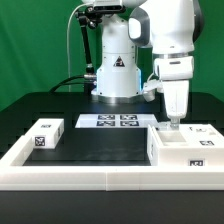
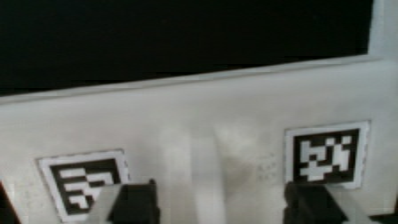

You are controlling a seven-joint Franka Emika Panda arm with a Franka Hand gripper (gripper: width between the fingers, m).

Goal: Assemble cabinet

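Note:
The white cabinet body lies on the black table at the exterior view's right, with marker tags on its top and front. My gripper hangs straight down just behind it, over a separate white piece, close to it. In the wrist view the gripper is open. Its two dark fingers stand wide apart over that white piece, with its raised handle between them. Two marker tags on that piece lie just beyond the fingers, one on each side. A small white drawer-like block with tags stands at the exterior view's left.
The marker board lies flat in the middle, in front of the robot base. A long white table rim runs along the front and the left side. Black table lies between the block and the body.

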